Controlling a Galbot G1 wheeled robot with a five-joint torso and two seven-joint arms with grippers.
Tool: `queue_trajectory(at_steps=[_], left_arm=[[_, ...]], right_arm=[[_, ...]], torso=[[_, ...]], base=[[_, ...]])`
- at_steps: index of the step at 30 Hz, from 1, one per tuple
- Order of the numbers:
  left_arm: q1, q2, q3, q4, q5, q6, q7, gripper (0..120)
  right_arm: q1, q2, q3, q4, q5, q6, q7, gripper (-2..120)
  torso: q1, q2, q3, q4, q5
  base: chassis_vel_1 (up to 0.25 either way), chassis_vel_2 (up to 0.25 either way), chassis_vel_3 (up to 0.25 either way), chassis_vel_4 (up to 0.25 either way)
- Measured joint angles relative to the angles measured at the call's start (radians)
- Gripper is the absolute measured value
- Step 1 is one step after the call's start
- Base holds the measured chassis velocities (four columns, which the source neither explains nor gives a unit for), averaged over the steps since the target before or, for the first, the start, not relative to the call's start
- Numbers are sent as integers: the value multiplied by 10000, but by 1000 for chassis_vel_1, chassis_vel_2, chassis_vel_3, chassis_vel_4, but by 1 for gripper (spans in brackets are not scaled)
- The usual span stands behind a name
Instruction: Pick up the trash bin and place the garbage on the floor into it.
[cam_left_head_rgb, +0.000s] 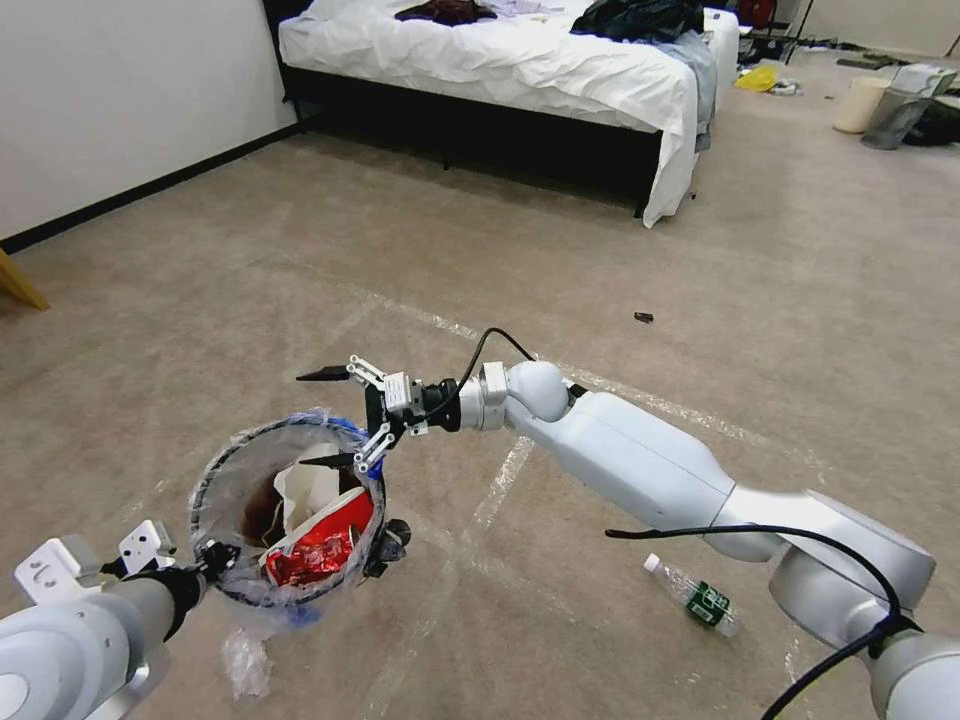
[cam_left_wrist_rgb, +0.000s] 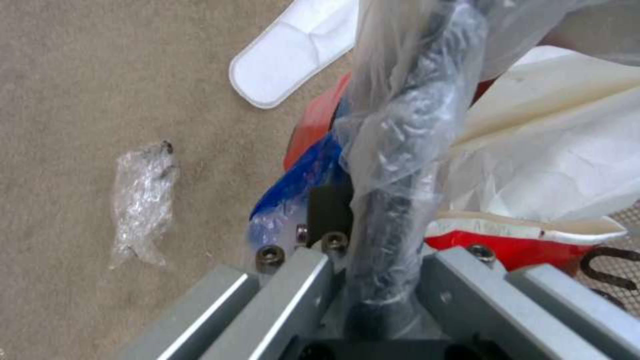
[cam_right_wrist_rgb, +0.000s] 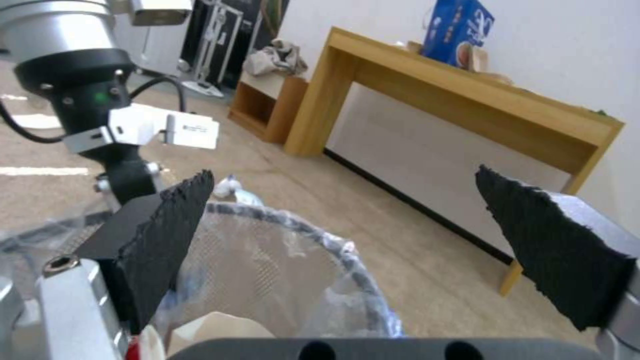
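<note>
Left end effector (cam_left_head_rgb: 205, 562) pinches the trash bin (cam_left_head_rgb: 290, 515) rim at 7 o'clock, steadying it; right end effector (cam_left_head_rgb: 345, 415) is spread above it.

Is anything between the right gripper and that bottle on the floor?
Nothing visible. The right gripper, open and empty, hangs over the trash bin rim; the bottle lies on bare floor beside the right forearm. The left gripper holds the bin.

One trash bin (cam_left_head_rgb: 232, 470) is counted. At least three litter pieces are seen on the floor (cam_left_head_rgb: 300, 260): one clear bottle (cam_left_head_rgb: 695, 594), one crumpled wrapper (cam_left_head_rgb: 243, 661), one small black piece. One white slipper (cam_left_wrist_rgb: 293, 52) is noted. Two tools are counted.
</note>
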Motion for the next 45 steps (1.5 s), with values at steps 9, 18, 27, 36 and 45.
queue_trajectory(at_steps=[9,18,27,36,45], left_arm=[[-36,0,93,157,19,67,-59,0],[-114,183,5,244,-216,27,-182,0],[-115,215,-8,242,-226,27,-171,0],[561,-31,-548,-138,-31,7,-79,0],[745,-163,-535,-302,203,-36,11,0]], right_arm=[[12,-433,974,429,662,-2,1050,100],[-301,-1620,2785,935,1539,-21,2865,100],[-1840,-2799,4367,1760,712,-527,5526,100],[-3481,-2961,5740,2490,-1071,-1066,7774,100],[-5252,-3037,7152,3944,-1970,-1580,9006,100]], torso=[[0,0,0,0,1],[0,0,0,-1,3],[0,0,0,0,3],[0,0,0,7,1],[-1,0,-2,0,-3]], base=[[0,0,0,0],[0,0,0,0],[0,0,0,0],[0,0,0,0],[0,0,0,0]])
